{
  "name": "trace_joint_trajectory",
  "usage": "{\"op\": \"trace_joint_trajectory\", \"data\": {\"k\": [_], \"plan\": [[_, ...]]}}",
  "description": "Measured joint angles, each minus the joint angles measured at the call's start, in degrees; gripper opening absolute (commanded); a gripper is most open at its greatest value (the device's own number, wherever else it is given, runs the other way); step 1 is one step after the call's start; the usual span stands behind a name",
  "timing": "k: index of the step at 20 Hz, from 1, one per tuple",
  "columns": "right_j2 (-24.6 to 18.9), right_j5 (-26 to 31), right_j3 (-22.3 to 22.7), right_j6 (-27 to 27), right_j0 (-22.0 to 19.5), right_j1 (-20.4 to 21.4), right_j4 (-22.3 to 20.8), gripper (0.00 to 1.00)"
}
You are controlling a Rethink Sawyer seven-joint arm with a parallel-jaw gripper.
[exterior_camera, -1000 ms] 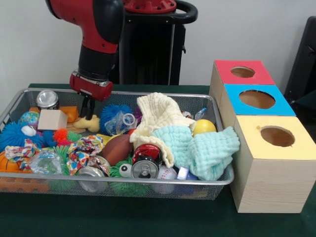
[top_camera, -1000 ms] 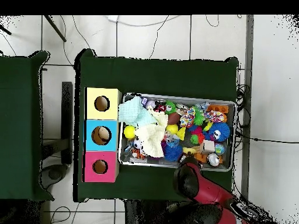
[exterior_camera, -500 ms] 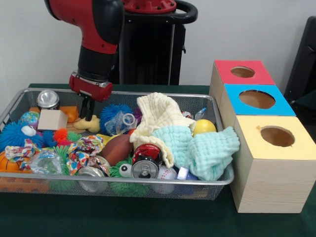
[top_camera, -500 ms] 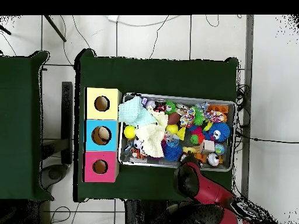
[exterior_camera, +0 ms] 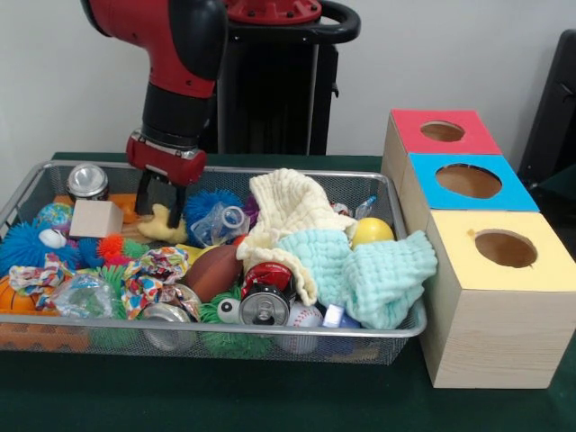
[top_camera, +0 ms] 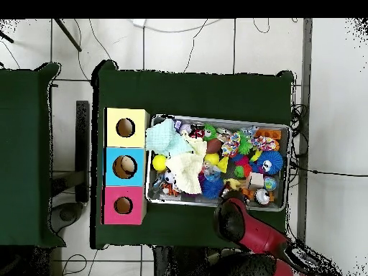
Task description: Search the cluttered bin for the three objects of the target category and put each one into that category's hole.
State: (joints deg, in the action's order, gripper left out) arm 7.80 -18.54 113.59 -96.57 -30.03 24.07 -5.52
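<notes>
My gripper [exterior_camera: 159, 199] hangs over the left-centre part of the silver wire-mesh bin [exterior_camera: 270, 326], fingers spread either side of the small yellow rubber duck [exterior_camera: 163, 225], not closed on it.

Since the earlier frames the fingers [exterior_camera: 143, 191] have spread apart and now straddle the small yellow soft toy [exterior_camera: 163, 223], which has shifted slightly and sits higher.

A robotics lab: tiled floor [top_camera: 187, 50] strewn with cables [top_camera: 215, 43].
</notes>
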Motion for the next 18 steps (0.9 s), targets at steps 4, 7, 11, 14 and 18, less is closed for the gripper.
{"op": "trace_joint_trajectory", "data": {"k": [4,7,11,14,18], "plan": [[-2.22,0.02,-0.69,0.0,-0.94,0.09,-0.15,1.0],[-3.85,0.05,-0.97,0.0,-1.26,-0.35,-0.29,1.0],[-5.38,0.03,-1.0,0.0,-1.37,-1.31,-0.72,1.0],[-5.92,0.02,-1.04,0.0,-1.66,-1.81,-0.96,1.0],[-6.55,0.02,-1.06,0.0,-2.78,-2.25,-1.56,1.0]]}}
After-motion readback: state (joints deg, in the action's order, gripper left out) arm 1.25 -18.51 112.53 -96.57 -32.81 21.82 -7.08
